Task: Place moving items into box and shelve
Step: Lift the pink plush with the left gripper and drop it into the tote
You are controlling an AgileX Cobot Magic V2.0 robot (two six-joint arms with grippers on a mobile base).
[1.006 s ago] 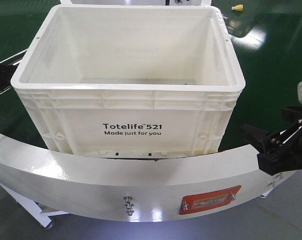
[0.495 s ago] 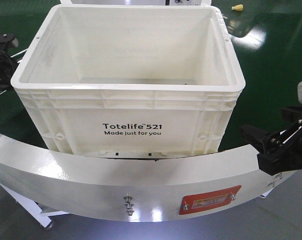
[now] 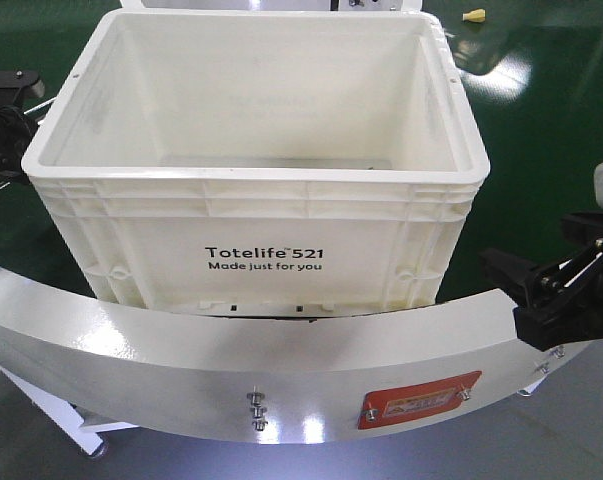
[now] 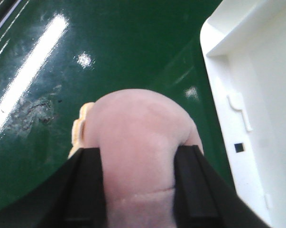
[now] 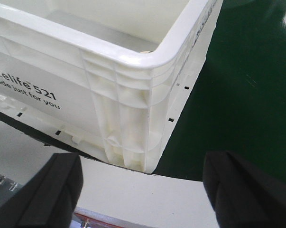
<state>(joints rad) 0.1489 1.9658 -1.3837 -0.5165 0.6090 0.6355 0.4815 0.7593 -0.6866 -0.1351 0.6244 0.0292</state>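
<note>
The box, a large white crate printed "Totelife 521", stands open in the middle of the front view; its wall also shows in the left wrist view and its corner in the right wrist view. My left gripper is shut on a pinkish-brown rounded toy with a yellow rim, held over the green floor just left of the box. Only the left arm shows at the front view's left edge. My right gripper is open and holds nothing, low beside the box's front right corner.
A curved white panel with a red label runs across the front, below the box. The shiny green floor surrounds the box. A small yellow object lies on the floor far back right.
The left arm has risen further into sight at the left edge beside the box. The right arm and the box have not moved.
</note>
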